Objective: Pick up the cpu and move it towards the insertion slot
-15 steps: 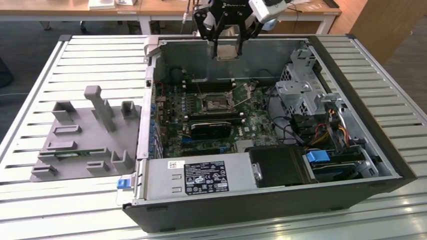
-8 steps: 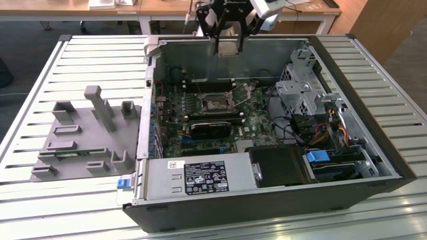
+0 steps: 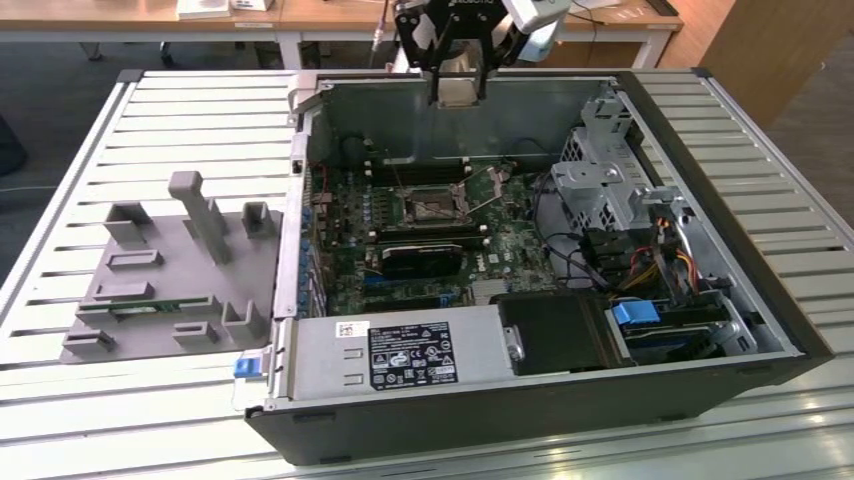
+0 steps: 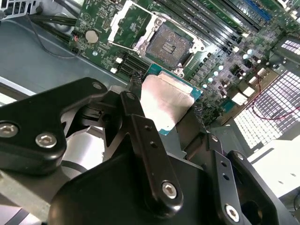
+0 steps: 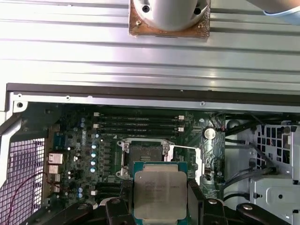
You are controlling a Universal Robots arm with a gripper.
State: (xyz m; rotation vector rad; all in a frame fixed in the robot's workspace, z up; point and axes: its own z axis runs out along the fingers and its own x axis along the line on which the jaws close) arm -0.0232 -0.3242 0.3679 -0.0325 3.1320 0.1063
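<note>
The hand [image 4: 171, 110] grips the cpu [image 5: 159, 190] high over the case's far wall, well short of the insertion slot [image 5: 145, 152].

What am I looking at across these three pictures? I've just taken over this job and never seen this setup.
One robot arm is working above an open computer case that lies on a slatted table. The exterior view comes from a camera off the arm; it shows the gripper hanging over the case's far wall. Both wrist views come from cameras riding on the arm, looking down past the gripper at the green board. The gripper's black fingers are shut on the cpu, a flat silver square chip. Beyond it on the board is the insertion slot, a metal-framed socket with a dark centre. A grey holder tray lies beside the case.
</note>
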